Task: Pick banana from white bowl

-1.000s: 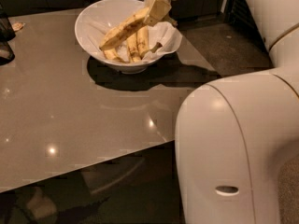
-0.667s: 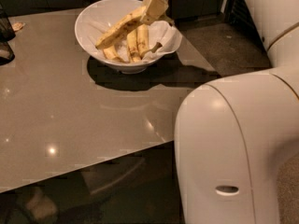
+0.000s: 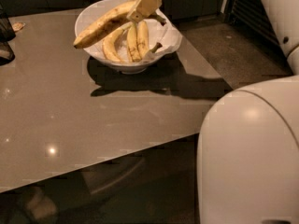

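ok so the big change from a second ago: the banana [image 3: 105, 24] is up off the pile now. Before, it was lying down among the others inside the white bowl [image 3: 135, 65] with the gripper [image 3: 142, 8] already on it. Now it hangs in the air, and its free end pokes out past the rim, off to the left of and lower than the pincer. I'd say the grab worked and the pick is basically done, it just needs to clear the bowl fully.

The pincer sits above the bowl's back half, closed down on the banana's near end, so the fruit slants away from it down-left. With a grip that far toward one end, it might swing or slip.

The banana itself is long and gently curved, yellow with brown speckling and a darker tip at the far end. It looks whole, no split that I can see.

Right below the pincer, three shorter bananas [image 3: 132, 43] are still in the bowl on crumpled white paper [image 3: 170, 34].
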Robot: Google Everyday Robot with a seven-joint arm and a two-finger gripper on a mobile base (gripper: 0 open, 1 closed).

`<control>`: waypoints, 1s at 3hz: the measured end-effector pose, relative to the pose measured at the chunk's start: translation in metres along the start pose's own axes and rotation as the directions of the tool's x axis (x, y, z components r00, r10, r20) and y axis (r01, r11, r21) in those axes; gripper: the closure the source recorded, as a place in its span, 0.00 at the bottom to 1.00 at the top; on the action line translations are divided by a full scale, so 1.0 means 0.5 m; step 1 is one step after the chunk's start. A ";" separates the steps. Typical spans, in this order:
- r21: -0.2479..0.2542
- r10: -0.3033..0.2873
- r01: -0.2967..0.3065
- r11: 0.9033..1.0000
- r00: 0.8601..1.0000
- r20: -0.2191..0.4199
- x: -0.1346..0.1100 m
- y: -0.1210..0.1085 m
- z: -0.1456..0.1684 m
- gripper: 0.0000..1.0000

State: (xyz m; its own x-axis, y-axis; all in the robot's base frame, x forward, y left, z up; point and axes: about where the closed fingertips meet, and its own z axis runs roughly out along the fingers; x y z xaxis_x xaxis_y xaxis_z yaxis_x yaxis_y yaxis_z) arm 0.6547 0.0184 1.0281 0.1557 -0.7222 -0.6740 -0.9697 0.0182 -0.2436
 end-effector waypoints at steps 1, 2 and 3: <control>0.000 0.000 0.000 1.000 1.000 0.000 0.000 0.000 0.000 1.00; -0.032 0.040 -0.038 0.999 0.998 0.050 -0.011 0.034 0.008 1.00; -0.068 0.080 -0.072 0.995 0.989 0.123 -0.031 0.098 0.017 1.00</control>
State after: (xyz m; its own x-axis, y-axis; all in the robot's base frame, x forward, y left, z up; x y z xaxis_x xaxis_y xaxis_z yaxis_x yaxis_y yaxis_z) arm 0.6064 0.0364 1.0206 0.0993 -0.6278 -0.7720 -0.9889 0.0237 -0.1464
